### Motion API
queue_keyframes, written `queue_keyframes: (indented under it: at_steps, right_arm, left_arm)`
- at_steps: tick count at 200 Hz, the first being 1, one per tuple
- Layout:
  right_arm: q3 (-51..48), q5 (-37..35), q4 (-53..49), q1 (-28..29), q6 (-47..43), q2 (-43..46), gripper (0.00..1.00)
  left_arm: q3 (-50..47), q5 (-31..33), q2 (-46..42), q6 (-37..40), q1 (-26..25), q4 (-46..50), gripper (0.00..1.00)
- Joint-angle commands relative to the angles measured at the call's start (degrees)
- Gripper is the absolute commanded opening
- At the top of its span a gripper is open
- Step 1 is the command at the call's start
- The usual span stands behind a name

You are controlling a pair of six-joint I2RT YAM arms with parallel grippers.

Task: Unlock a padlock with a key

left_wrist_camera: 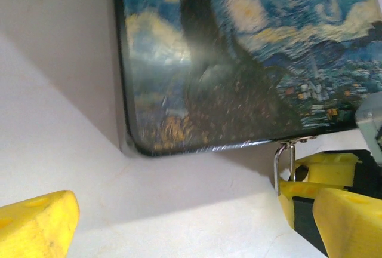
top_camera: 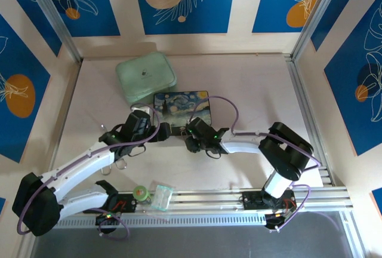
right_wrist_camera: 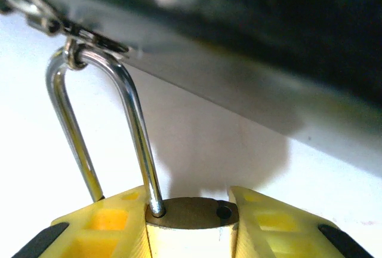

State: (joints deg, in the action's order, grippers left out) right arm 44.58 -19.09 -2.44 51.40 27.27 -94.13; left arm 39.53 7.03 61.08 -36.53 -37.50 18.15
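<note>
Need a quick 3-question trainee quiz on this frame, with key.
1. True or false: the right gripper has its jaws shut on the padlock body.
2. The shackle hooks through: A) the latch ring of the painted box; B) the green case; C) nothing.
3. What do the left gripper jaws hold?
Key: 1 true; 2 A; 3 nothing, they stand open.
</note>
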Motion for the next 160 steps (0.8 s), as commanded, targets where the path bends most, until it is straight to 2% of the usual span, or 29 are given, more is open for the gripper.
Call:
queue_keyframes:
  at_steps: [1, 38, 73, 105, 125, 147, 160]
  right_arm:
    - [-2.3, 0.7, -2.2, -1.2, 2.6, 3.6, 0.30]
    - [-5.4, 3.3, -2.7, -3.9, 4.7, 7.2, 0.29]
    - [-8.3, 4.2, -2.6, -5.6, 6.4, 9.9, 0.29]
    - [-10.1, 4.6, -1.9, -7.1, 8.8, 10.9, 0.29]
    - [-10.9, 3.8, -1.9, -7.6, 10.6, 11.4, 0.29]
    - [-12.0, 6.6, 1.5, -9.5, 13.1, 11.2, 0.29]
    - [-12.4, 8.6, 4.6, -10.0, 15.4, 10.3, 0.29]
  left_arm:
    - [5.6, 1.8, 1.8, 13.1, -2.1, 3.3, 1.00]
    - [14.7, 9.1, 10.6, 31.8, -9.3, 7.9, 1.00]
    - [22.1, 8.2, 23.7, 46.4, -13.3, 8.7, 0.99]
    - [25.3, 7.4, 30.3, 50.5, -13.4, 8.0, 0.93]
    - [26.3, 5.9, 31.4, 51.0, -13.9, 8.2, 0.84]
    - [26.8, 8.1, 33.7, 51.9, -15.5, 9.8, 0.76]
    - [26.8, 9.7, 35.4, 51.5, -16.3, 10.7, 0.66]
